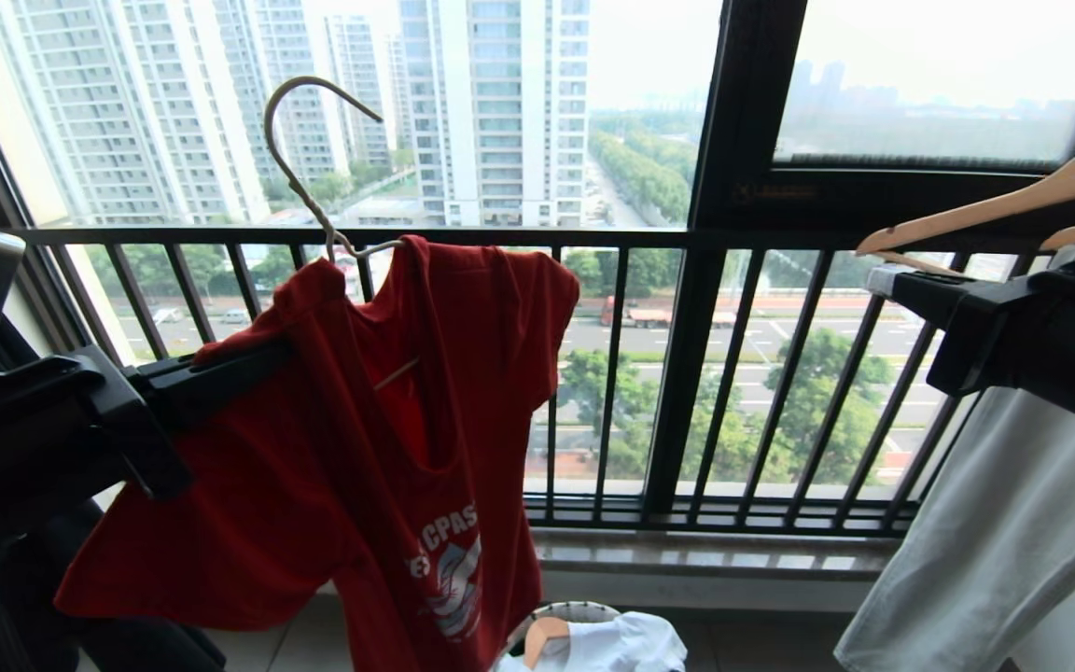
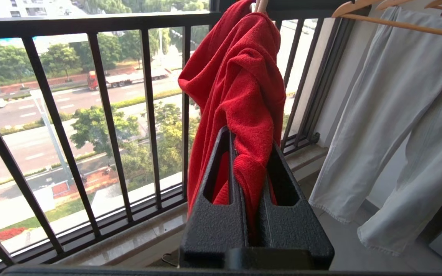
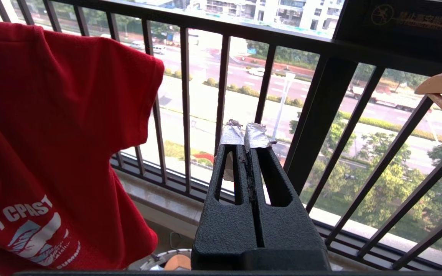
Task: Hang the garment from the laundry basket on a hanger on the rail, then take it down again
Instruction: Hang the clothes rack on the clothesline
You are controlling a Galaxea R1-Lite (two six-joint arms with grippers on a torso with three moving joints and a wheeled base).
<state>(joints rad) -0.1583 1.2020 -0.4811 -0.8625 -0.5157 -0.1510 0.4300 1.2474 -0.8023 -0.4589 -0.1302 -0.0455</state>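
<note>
On the left side of the head view I see my left arm reaching in from the edge, roughly level, and the left gripper (image 1: 253, 366) presses into the left shoulder area of the red T-shirt (image 1: 332, 467). In the left wrist view its two black fingers (image 2: 221, 184) stand narrow and pinch a fold of the red cloth between them, so this gripper is holding the garment up in the air. The shirt sits on the thin cream wire hanger (image 1: 314, 177), whose long hook neck rises above the collar and is free, in front of the window and the black window railing (image 1: 649, 238). The shirt hangs tilted, with the white lettering and the blue-white graphic low on its front. Below it, at the bottom of the head view, the round white laundry basket (image 1: 584, 611) stands on the floor; inside I can see a white cloth (image 1: 626, 644) and a piece of light wood (image 1: 542, 635). On the right, my right arm enters from the edge and the right gripper (image 3: 246, 136) points toward the railing, well apart from the shirt. Its taped fingertips are pressed together and hold nothing. Behind this arm, wooden hangers (image 1: 976, 210) carry a pale garment (image 1: 985, 541).
</note>
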